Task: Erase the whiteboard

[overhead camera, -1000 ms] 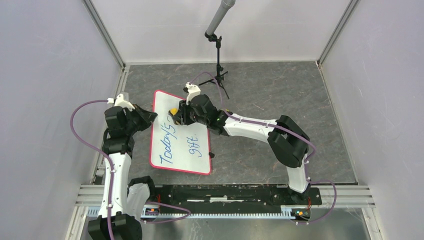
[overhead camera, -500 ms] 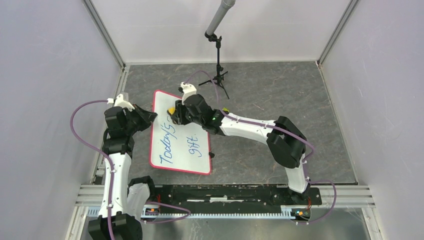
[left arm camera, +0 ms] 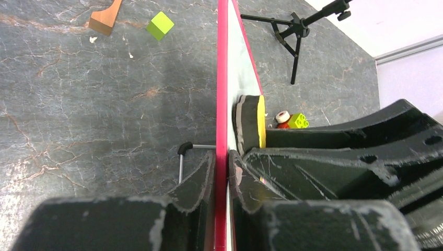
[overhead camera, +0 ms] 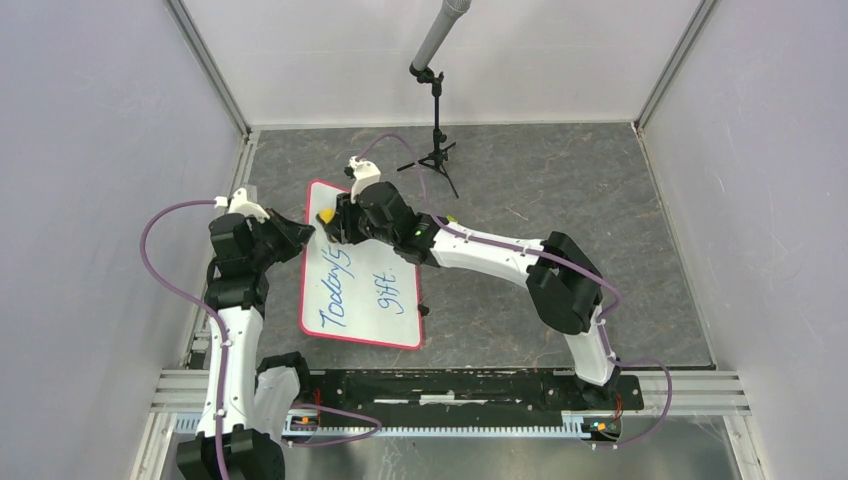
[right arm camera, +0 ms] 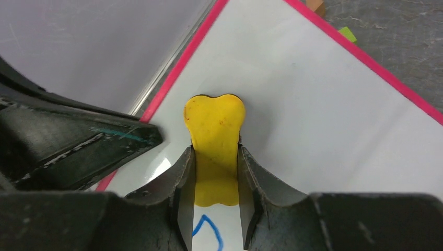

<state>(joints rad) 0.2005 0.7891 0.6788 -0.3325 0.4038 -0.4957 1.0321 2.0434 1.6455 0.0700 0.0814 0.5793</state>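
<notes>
Two claws are working the whiteboard (overhead camera: 400,322), which is held up at a slant. The left claw (left arm camera: 222,170) is clamping its red rim. The right claw (right arm camera: 216,175) is gripping a yellow eraser (right arm camera: 215,123) at the far corner. Pressing flat and sweeping nearward across the blue writing (overhead camera: 340,290) looks best. No containers are showing.

A robot lab cell: plain white walls (overhead camera: 90,150), aluminium rail (overhead camera: 700,379), microphone stand (overhead camera: 437,105).

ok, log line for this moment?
left gripper: shut on whiteboard edge | right gripper: shut on eraser, at whiteboard far end | writing: unerased
</notes>
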